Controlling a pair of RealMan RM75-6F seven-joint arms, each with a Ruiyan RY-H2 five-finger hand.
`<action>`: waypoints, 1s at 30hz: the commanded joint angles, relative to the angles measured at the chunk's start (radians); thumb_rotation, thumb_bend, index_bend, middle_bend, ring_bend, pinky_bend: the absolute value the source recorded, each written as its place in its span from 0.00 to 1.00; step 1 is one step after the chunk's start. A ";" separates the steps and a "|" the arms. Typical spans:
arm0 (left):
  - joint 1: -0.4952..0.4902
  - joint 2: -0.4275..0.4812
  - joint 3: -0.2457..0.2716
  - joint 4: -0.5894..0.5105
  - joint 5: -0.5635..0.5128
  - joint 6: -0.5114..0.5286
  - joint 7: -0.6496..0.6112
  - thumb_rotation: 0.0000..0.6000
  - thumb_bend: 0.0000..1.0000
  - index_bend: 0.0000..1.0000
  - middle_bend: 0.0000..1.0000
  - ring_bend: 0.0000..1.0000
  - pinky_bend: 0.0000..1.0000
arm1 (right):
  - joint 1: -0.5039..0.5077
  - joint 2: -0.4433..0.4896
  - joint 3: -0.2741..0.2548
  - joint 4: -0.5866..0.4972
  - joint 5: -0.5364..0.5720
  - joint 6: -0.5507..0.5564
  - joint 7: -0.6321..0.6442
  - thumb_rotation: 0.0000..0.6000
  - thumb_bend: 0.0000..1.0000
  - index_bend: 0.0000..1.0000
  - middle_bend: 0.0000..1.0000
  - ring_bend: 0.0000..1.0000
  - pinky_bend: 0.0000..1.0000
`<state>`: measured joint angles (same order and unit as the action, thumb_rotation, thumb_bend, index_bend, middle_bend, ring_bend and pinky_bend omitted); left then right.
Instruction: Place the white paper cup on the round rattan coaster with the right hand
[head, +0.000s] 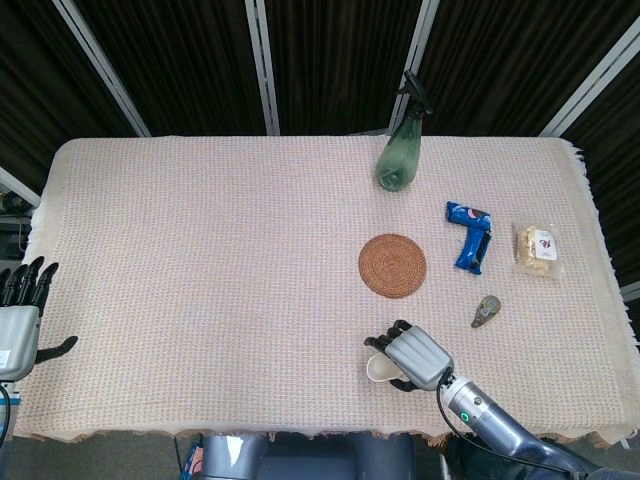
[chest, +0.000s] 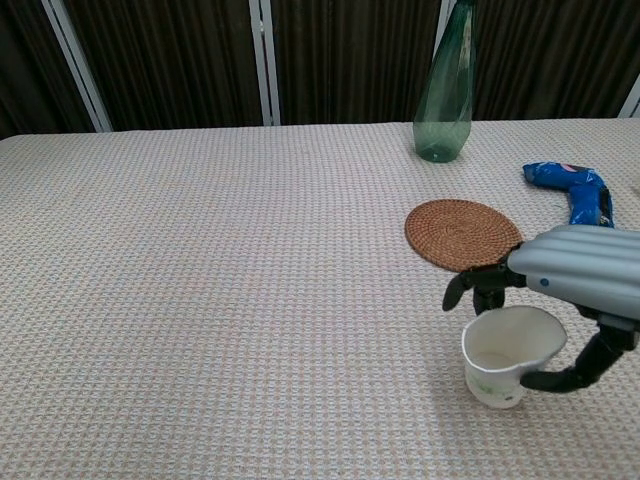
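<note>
backdrop: dark curtains with pale frame bars behind a worktop (head: 200, 250) under a pale woven cloth
right hand (chest: 570, 290): curled around the white paper cup (chest: 500, 355), fingers over the far rim, thumb on the near side; rim squashed out of round
cup: near front edge of the worktop, base on the cloth as far as visible
rattan coaster (head: 392, 265): just beyond the cup, bare
left hand (head: 18, 310): off the left edge, fingers apart, holding nothing
further out: green spray bottle (head: 400, 150) at the back, blue packet (head: 470, 235) and snack bag (head: 538, 248) to the right
</note>
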<state>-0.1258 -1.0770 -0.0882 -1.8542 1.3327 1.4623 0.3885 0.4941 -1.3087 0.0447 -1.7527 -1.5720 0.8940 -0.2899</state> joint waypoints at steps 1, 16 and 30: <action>-0.003 0.003 -0.003 0.001 -0.009 -0.006 -0.006 1.00 0.00 0.00 0.00 0.00 0.00 | 0.017 0.005 0.032 -0.018 0.036 0.008 0.020 1.00 0.19 0.24 0.40 0.33 0.26; -0.022 0.009 -0.028 0.010 -0.096 -0.045 -0.022 1.00 0.00 0.00 0.00 0.00 0.00 | 0.198 -0.085 0.277 0.200 0.447 -0.070 0.040 1.00 0.20 0.24 0.40 0.33 0.26; -0.026 -0.004 -0.026 0.010 -0.108 -0.032 0.007 1.00 0.00 0.00 0.00 0.00 0.00 | 0.243 -0.153 0.254 0.404 0.507 -0.118 0.122 1.00 0.21 0.24 0.40 0.33 0.26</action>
<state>-0.1512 -1.0803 -0.1154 -1.8435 1.2239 1.4300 0.3940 0.7357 -1.4565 0.3039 -1.3633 -1.0590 0.7759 -0.1745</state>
